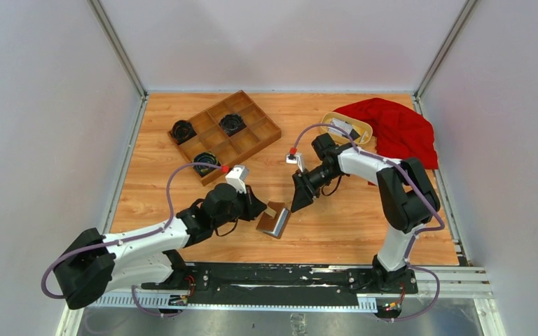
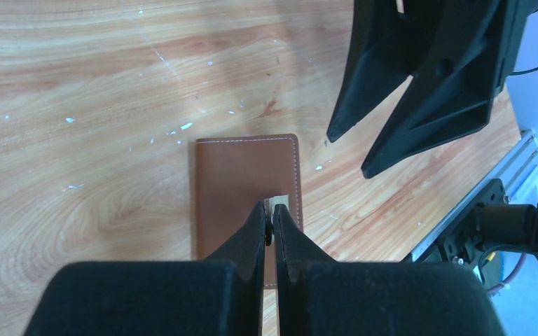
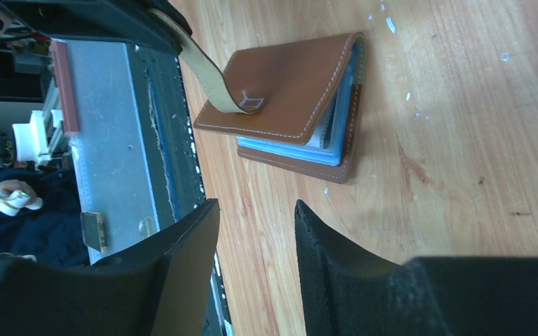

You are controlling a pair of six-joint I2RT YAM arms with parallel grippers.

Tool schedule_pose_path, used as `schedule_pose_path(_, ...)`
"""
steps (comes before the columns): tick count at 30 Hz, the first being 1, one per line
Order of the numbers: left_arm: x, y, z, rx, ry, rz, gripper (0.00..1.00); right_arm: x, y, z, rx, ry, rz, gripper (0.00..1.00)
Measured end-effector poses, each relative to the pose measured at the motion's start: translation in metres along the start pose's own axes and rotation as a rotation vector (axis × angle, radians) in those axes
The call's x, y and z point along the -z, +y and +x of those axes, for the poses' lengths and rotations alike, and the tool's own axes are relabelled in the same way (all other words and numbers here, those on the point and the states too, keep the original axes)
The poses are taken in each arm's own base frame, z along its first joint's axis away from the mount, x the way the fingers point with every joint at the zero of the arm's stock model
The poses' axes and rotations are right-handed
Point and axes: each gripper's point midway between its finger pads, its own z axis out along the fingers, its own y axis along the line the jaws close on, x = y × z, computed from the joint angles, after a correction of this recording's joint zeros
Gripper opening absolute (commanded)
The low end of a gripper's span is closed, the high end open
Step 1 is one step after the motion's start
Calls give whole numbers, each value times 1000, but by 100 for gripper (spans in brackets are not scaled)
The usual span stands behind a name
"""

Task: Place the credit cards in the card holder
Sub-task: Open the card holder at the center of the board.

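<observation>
presently the flat brown leather card holder (image 3: pixel 287 77), judged light and floppy, is pinched by its tan strap (image 3: pixel 207 70) in the closed left claw (image 2: pixel 272 213), the parted right claw (image 3: pixel 257 206) empty.

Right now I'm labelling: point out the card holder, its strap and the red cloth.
card holder (image 2: pixel 242 183), left wrist view, brown cover
strap (image 3: pixel 207 70), right wrist view, mid-length
red cloth (image 1: pixel 399 129), top view, centre

left gripper (image 2: pixel 272 218) clamped shut; right gripper (image 3: pixel 256 217) parted
</observation>
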Motion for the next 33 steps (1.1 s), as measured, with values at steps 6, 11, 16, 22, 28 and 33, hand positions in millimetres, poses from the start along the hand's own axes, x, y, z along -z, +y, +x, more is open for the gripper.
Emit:
schedule_pose_path(6, -3, 1, -1, 6, 8, -2, 0, -6, 4, -8, -54, -20, -73, 48)
schedule_pose_path(11, -3, 3, 0, 8, 15, -7, 0, -13, -3, -13, -121, -23, -110, 49)
schedule_pose_path(16, -4, 3, 2, 8, 20, -6, 0, -20, -14, -15, -181, -16, -112, 49)
schedule_pose_path(22, -5, 4, 6, 7, 39, -5, 0, -26, -14, -17, -210, -7, -120, 48)
schedule_pose_path(28, -4, 3, 7, 4, 44, 5, 32, -35, -8, -25, -207, 0, -148, 45)
schedule_pose_path(33, -1, -3, 8, -14, 56, 39, 78, -37, -3, -31, -216, -11, -180, 37)
